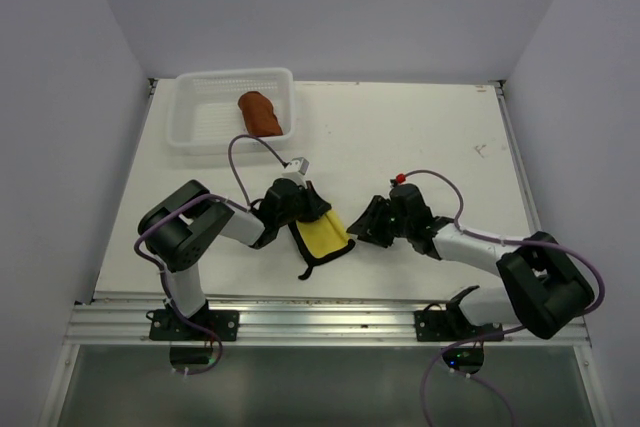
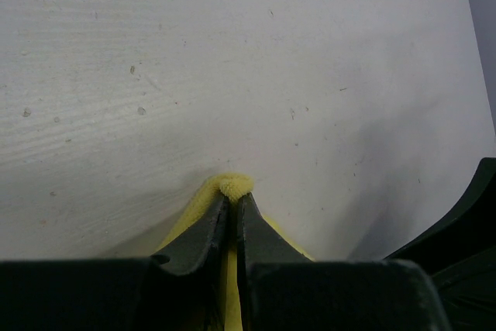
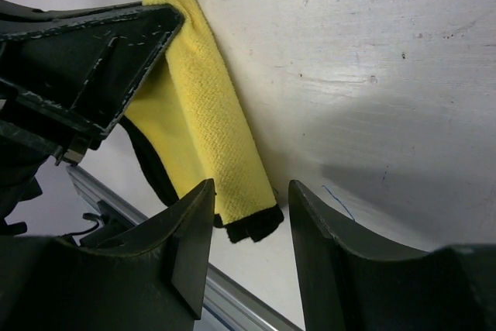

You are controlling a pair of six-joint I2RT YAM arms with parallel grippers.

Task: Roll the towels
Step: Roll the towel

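The yellow towel (image 1: pixel 325 236) with its dark hem lies partly rolled on the table near the front middle. My left gripper (image 1: pixel 312 209) is shut on the towel's far end; a yellow tuft (image 2: pixel 235 186) pokes out past its tips (image 2: pixel 232 199). My right gripper (image 1: pixel 362 230) is open just right of the towel. In the right wrist view the rolled edge (image 3: pixel 213 125) and its dark end (image 3: pixel 252 224) lie just ahead of the open gripper (image 3: pixel 249 195), not touched by either finger. The rust-brown towel (image 1: pixel 260 113) sits rolled in the white mesh basket (image 1: pixel 205 125).
The basket stands at the back left of the white table (image 1: pixel 420 137). A metal rail (image 1: pixel 300 312) runs along the front edge. Cables loop from both arms, one (image 1: pixel 245 152) over the table between basket and left gripper.
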